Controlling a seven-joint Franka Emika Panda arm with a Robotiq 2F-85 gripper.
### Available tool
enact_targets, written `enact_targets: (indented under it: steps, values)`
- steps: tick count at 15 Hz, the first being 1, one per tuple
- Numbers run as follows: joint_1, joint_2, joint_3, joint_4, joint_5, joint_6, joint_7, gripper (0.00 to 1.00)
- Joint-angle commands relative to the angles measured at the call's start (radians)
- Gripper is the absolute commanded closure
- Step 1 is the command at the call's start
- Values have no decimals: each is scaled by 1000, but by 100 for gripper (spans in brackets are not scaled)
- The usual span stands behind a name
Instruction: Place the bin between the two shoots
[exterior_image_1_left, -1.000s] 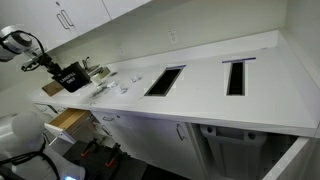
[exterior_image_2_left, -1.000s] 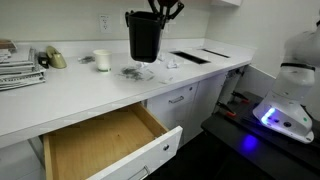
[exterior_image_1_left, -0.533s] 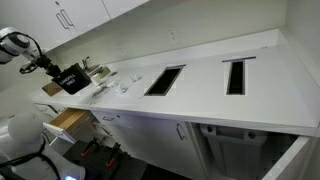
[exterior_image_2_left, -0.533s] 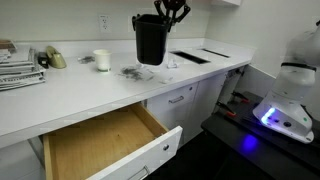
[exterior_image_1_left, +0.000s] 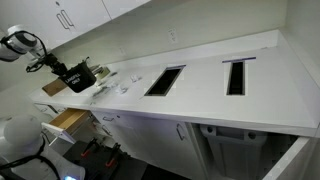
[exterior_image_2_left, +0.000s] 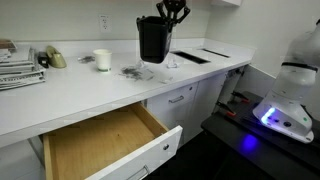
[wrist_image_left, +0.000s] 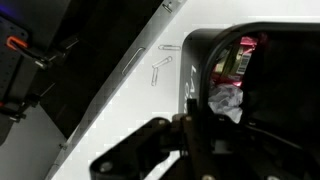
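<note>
A black bin (exterior_image_2_left: 152, 40) hangs in the air above the white counter, also seen in an exterior view (exterior_image_1_left: 75, 76). My gripper (exterior_image_2_left: 171, 14) is shut on its rim and holds it off the counter (exterior_image_2_left: 80, 90). In the wrist view the bin's rim (wrist_image_left: 215, 45) fills the right side, with crumpled paper (wrist_image_left: 228, 98) inside; my gripper's fingers (wrist_image_left: 192, 110) clamp the bin wall. Two rectangular chute openings (exterior_image_1_left: 165, 80) (exterior_image_1_left: 236, 76) (exterior_image_2_left: 190, 56) are cut in the counter further along; in an exterior view they lie behind the bin.
A white cup (exterior_image_2_left: 102, 60) and small scattered items (exterior_image_2_left: 131, 71) stand on the counter near the bin. Stacked papers (exterior_image_2_left: 20, 70) lie at the far end. A wooden drawer (exterior_image_2_left: 100, 145) stands open below the counter. Paper clips (wrist_image_left: 160, 68) lie on the counter.
The gripper has carried the bin along the counter toward the chute openings, a little further from the cup.
</note>
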Motion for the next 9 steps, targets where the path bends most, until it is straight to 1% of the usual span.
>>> enact_targets:
  steps: [1,5,9]
  values:
    - [-90,-109,-39,-72,83,8,24,98]
    - [-200,-229,-127,-168,159,14,10,98]
    - [-325,-339,-210,-269,167,18,25,98]
